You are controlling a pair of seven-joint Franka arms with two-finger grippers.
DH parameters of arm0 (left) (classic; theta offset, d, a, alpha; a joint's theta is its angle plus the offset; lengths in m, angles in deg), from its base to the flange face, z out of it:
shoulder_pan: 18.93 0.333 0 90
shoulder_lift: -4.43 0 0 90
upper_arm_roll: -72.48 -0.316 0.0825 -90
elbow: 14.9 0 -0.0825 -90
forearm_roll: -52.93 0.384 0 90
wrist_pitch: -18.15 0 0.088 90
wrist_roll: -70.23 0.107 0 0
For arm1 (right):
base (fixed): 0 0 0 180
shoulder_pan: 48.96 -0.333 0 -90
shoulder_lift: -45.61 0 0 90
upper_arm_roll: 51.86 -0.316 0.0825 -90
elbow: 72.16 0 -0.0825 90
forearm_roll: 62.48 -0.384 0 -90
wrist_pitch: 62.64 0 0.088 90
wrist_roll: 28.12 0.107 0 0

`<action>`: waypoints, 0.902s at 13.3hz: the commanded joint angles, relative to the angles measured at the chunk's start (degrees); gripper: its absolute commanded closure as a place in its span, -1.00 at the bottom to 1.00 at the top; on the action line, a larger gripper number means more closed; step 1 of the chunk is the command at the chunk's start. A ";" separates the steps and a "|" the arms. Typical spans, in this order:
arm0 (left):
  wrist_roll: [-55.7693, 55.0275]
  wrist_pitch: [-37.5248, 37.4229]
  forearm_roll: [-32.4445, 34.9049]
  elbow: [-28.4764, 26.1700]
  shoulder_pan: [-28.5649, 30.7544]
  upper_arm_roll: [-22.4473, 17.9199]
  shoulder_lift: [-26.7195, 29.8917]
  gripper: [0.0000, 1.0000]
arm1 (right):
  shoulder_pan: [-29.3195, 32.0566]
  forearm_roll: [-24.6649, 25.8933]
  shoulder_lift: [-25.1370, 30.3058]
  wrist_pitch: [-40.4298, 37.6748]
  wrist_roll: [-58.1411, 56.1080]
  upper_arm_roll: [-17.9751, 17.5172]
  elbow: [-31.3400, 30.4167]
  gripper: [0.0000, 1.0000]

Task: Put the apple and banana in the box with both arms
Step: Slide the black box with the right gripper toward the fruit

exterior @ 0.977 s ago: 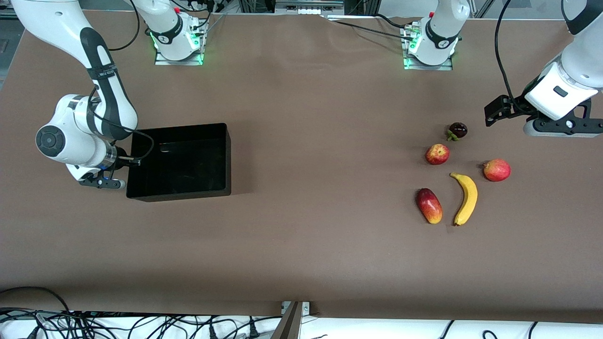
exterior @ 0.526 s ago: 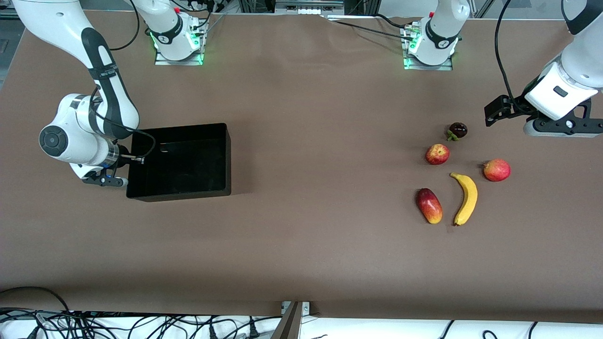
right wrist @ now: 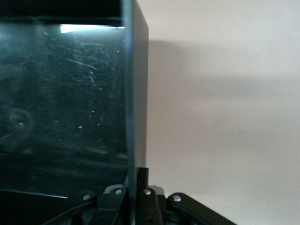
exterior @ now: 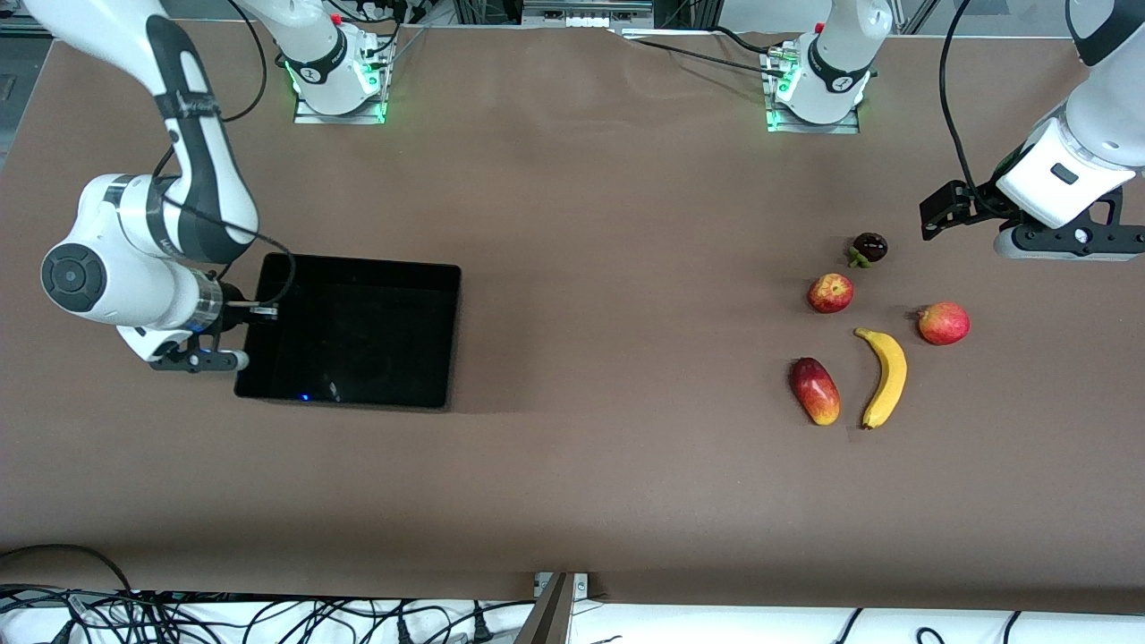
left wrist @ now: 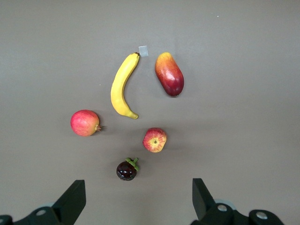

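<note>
The banana (exterior: pixel 884 377) lies flat on the desk (exterior: pixel 590 268) at the left arm's end, its long axis running nearly toward the front camera, one dark tip pointing away from the bases, the curve bulging toward the desk's edge. The apple (exterior: pixel 830 292) sits farther from the camera than the banana, stem dimple up. Around them lie three more fruits: a mango (exterior: pixel 815 391) just beside the banana, a pink-red fruit (exterior: pixel 944 323) and a small dark fruit (exterior: pixel 869 248). That makes five fruits, one box and two arms.

The box (exterior: pixel 349 331) is at the right arm's end. The right gripper (right wrist: pixel 136 187) is clamped on the box's wall, fingers either side of the thin edge. Since a second ago the box has shifted toward the middle of the desk and now shows its open top squarely to the camera; the fruits have not moved.

The left gripper (left wrist: pixel 136 204) waits over the desk near the dark fruit, fingers (left wrist: pixel 72 201) wide apart, holding nothing.
</note>
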 commanded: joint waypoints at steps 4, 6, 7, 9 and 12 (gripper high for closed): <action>0.94 -0.99 -0.37 0.60 -0.06 -0.11 0.38 -1.00 | -15.19 -10.02 -3.47 -3.87 13.78 0.12 8.68 1.00; 0.94 -0.99 -0.37 0.60 -0.06 -0.11 0.38 -1.00 | -22.48 -11.70 -6.54 -2.81 22.03 0.12 10.70 1.00; 0.94 -0.99 -0.37 0.60 -0.06 -0.11 0.38 -1.00 | -25.82 -13.19 -8.82 -1.68 25.21 0.12 12.80 1.00; 0.94 -0.99 -0.37 0.60 -0.06 -0.11 0.38 -1.00 | -31.98 -15.39 -13.04 1.48 30.75 0.12 16.06 1.00; 0.94 -0.99 -0.37 0.60 -0.06 -0.11 0.38 -1.00 | -37.44 -15.66 -18.49 7.81 33.41 0.12 19.49 1.00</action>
